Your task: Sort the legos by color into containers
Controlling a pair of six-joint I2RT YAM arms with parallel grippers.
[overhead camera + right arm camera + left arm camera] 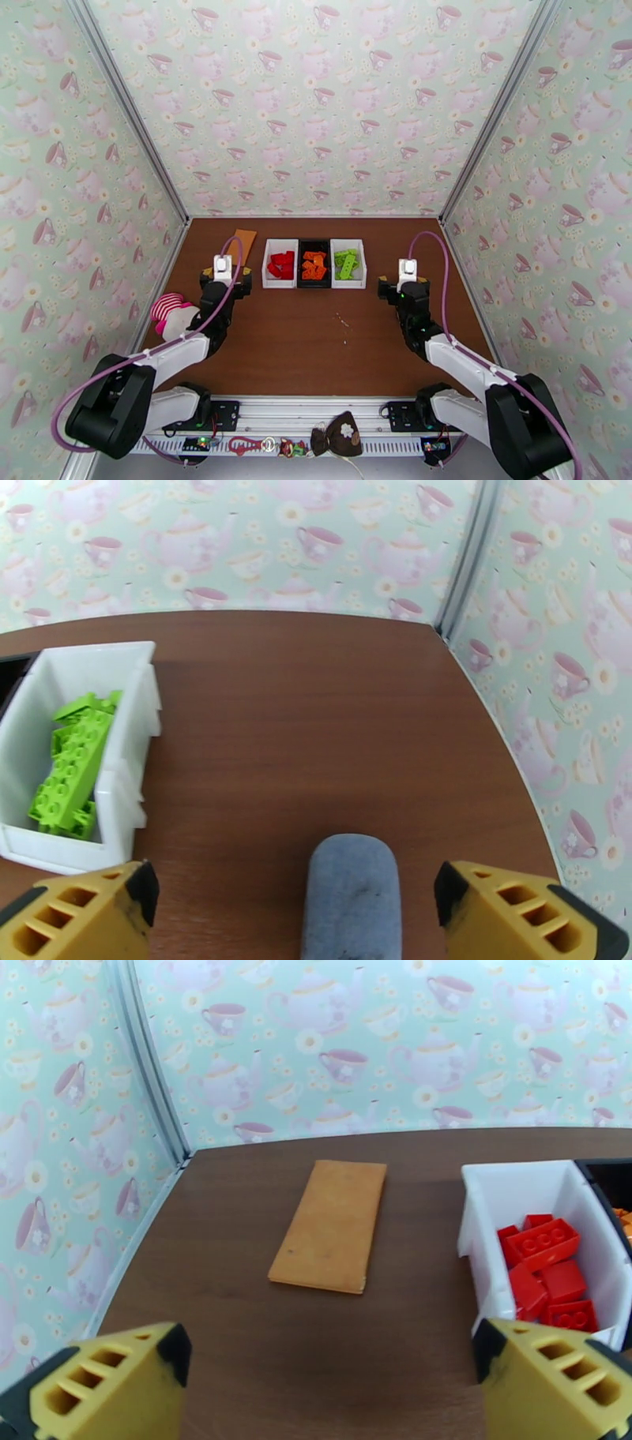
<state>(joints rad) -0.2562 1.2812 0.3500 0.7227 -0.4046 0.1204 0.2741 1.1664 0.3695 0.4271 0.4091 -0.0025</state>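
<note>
While the left fingers [110,1382] and right fingers [79,914] stand spread and empty, small plastic red bricks [280,264] lie in one white bin [280,283], orange bricks [314,266] in the black bin [314,283], and lime bricks [346,263] in another white bin [348,284].

No writing, label, brand or number can be read on anything here (the wallpaper [316,103] carries a pattern of teapots, teacups and flowers, with no lettering).
</note>
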